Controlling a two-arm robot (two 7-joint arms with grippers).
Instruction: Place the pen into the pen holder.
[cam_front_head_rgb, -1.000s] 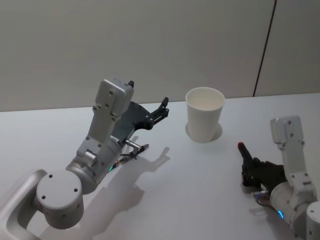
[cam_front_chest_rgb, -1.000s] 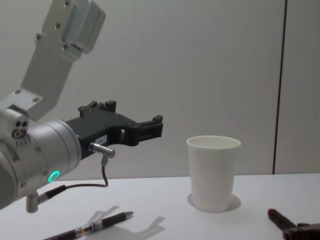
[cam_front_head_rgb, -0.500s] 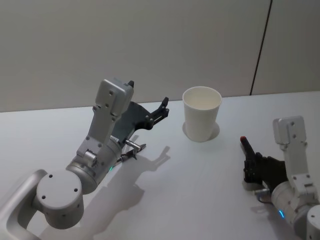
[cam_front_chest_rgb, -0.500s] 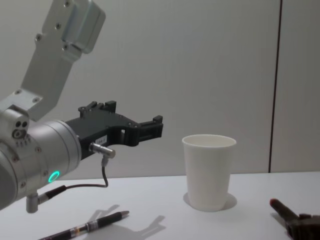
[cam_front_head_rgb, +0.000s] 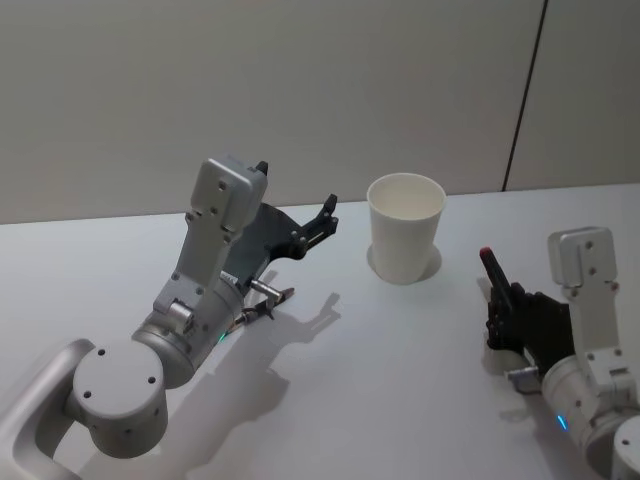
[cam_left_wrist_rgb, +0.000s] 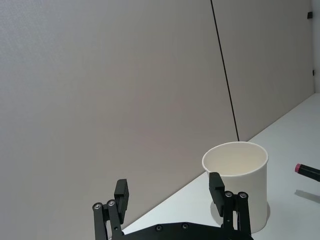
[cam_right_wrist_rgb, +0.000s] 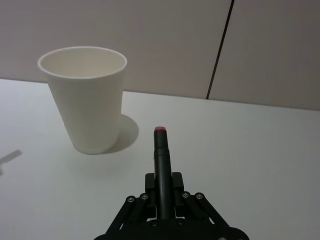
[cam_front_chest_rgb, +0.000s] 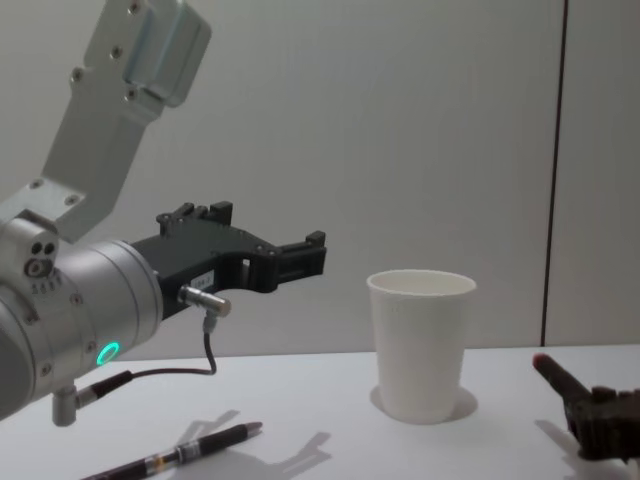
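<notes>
Grey panelled wall (cam_front_head_rgb: 300, 90), white table (cam_front_head_rgb: 380, 380)

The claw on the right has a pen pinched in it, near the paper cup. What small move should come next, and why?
Probably lift the pen and carry it over the cup. The right gripper is shut on the pen, whose red tip looks lower than the cup's rim and off to one side of it. The left gripper hangs open, parked farther left.

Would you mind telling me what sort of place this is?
Probably a lab test bench: a plain white table, blank wall panels behind, and a paper cup staged near the right gripper, which holds a pen.
</notes>
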